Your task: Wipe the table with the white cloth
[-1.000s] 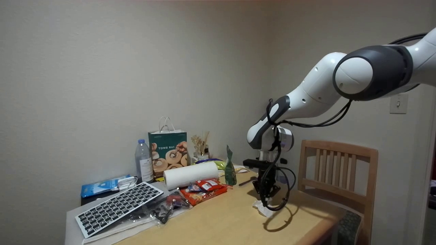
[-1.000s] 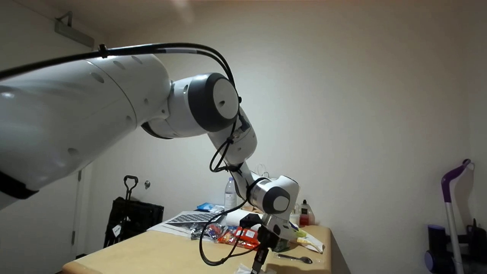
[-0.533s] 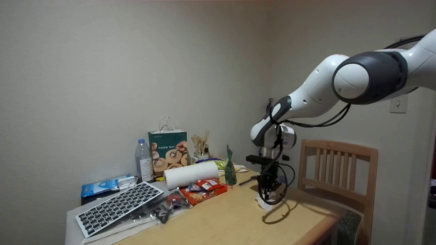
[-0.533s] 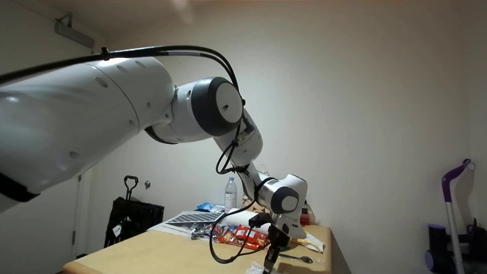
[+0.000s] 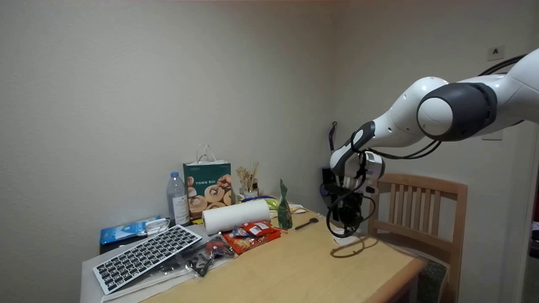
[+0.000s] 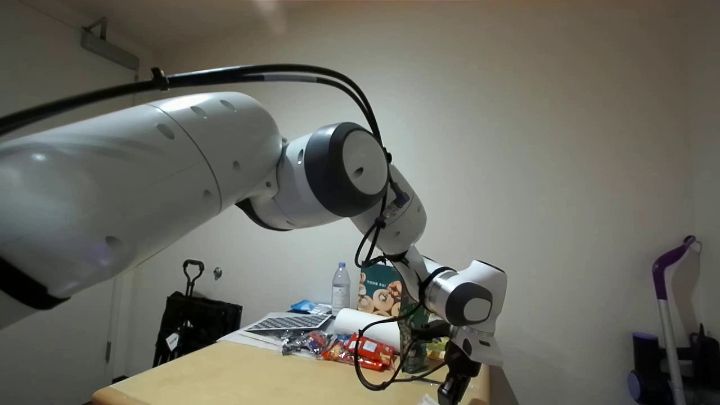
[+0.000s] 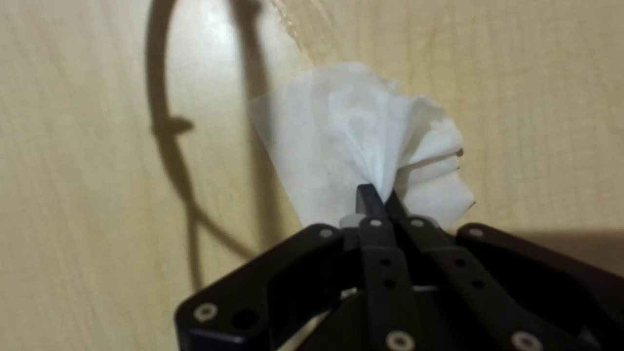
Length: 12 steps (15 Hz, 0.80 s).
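My tool (image 7: 382,199) pinches the white cloth (image 7: 336,131) by its gathered folds, edges fanned on the desk (image 5: 278,273). Friction could tug fabric from that narrow grip; a wide sweep might strike the dark spoon (image 5: 305,224). Beyond, a green paper bag (image 5: 207,189) reads "TONG SUI"; a wall plate (image 5: 495,55), "A".

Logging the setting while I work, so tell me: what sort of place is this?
Most likely a home, perhaps a dining corner: a slatted wooden chair stands beside the table, a paper towel roll lies on its side, and what looks like a stick vacuum stands in the background.
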Tool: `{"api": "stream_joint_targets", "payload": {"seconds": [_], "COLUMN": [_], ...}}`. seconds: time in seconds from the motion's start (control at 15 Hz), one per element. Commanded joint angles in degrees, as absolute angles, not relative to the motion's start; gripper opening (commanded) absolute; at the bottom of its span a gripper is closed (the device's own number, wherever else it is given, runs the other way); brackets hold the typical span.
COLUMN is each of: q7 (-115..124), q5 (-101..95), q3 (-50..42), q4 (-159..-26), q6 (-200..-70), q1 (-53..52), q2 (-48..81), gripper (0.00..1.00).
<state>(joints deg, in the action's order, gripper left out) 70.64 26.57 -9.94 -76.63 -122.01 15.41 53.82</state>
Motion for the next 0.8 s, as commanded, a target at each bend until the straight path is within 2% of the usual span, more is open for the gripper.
{"api": "stream_joint_targets", "payload": {"seconds": [0.0, 0.73], "q7": [71.3, 82.2], "q5": [25.8, 24.5], "q3": [-9.2, -17.0], "q4": [-76.3, -94.5], "q6": [-122.0, -126.0], "q1": [15.8, 15.1], "q2": [54.0, 45.2], "gripper": [0.02, 0.0]}}
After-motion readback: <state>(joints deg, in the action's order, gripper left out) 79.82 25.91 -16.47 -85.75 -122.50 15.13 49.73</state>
